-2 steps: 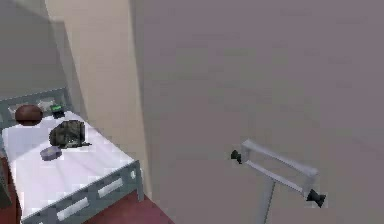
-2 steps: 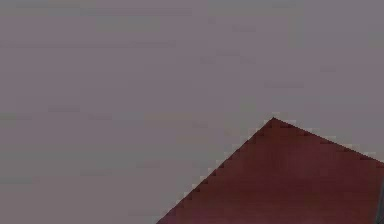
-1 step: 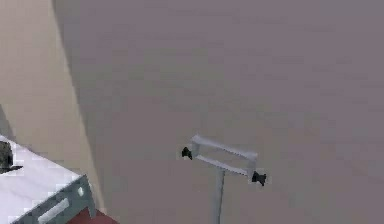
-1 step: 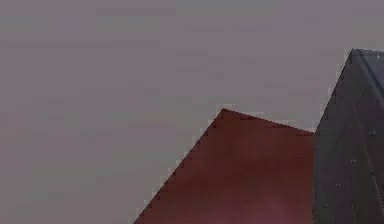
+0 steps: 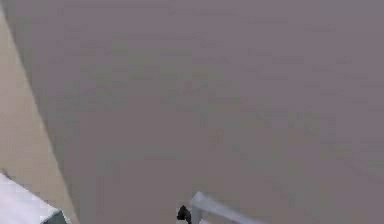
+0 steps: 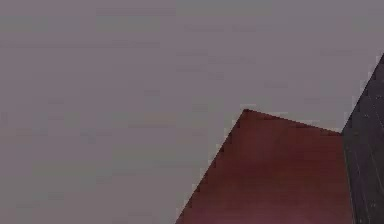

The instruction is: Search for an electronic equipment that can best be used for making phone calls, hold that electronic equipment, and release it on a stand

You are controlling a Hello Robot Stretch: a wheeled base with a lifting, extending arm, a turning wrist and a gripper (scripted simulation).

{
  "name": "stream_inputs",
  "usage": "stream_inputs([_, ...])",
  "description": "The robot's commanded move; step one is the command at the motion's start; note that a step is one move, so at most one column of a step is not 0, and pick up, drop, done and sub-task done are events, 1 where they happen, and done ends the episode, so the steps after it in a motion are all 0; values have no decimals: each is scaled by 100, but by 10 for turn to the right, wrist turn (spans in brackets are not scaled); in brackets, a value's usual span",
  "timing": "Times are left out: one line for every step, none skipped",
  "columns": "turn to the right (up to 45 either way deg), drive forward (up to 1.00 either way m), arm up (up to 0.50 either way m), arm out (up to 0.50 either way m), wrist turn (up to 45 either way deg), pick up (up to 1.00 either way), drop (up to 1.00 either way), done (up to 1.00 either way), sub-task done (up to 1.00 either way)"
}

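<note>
With grey wall (image 5: pixel 220 90) ahead and a red-brown surface (image 6: pixel 270 170) alongside, the phone's bearing and the gripper's state couldn't be told.

Forward camera's looking ahead and a bit down, and I'm sitting right up close to a plain grey wall (image 5: pixel 220 90). A beige strip (image 5: pixel 18 120) runs down the view's left edge, and a pale slab (image 5: pixel 225 208) pokes in at the bottom edge. The side camera faces out sideways, also close on grey wall (image 6: pixel 120 90). A dark red panel (image 6: pixel 270 170) rises from the bottom right, with a black block (image 6: pixel 368 150) beside it. Same grey in both views, but I can't tell if it's one wall.
</note>
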Motion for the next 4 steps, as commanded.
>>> stream_inputs([-450,0,0,0,0,0,0,0,0])
stream_inputs([-450,0,0,0,0,0,0,0,0])
stream_inputs([-90,0,0,0,0,0,0,0,0])
stream_inputs([0,100,0,0,0,0,0,0,0])
